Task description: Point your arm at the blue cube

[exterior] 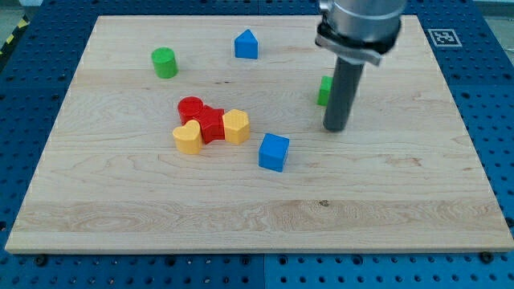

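Note:
The blue cube [274, 152] lies near the middle of the wooden board [120, 201]. My tip [335, 128] rests on the board to the right of the cube and slightly above it in the view, about a cube's width and a half away, not touching it. The rod rises from the tip to the arm at the view's top.
A green block [323, 91] is partly hidden behind the rod. A blue house-shaped block [246, 44] and a green cylinder [165, 63] sit near the top. A red cylinder [190, 107], a red block [212, 124], a yellow heart-shaped block [187, 137] and a yellow hexagonal block [236, 126] cluster left of the cube.

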Robot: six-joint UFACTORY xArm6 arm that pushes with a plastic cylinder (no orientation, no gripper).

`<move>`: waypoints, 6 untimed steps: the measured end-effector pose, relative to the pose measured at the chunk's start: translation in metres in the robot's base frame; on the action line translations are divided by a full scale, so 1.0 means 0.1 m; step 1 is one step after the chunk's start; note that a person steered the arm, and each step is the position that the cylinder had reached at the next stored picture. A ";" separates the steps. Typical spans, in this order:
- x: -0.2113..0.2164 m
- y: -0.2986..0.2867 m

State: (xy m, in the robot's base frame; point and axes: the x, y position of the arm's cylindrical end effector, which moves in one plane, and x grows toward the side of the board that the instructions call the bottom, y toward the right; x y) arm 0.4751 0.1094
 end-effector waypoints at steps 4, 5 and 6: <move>0.76 -1.17; 0.70 -1.21; 0.61 -1.21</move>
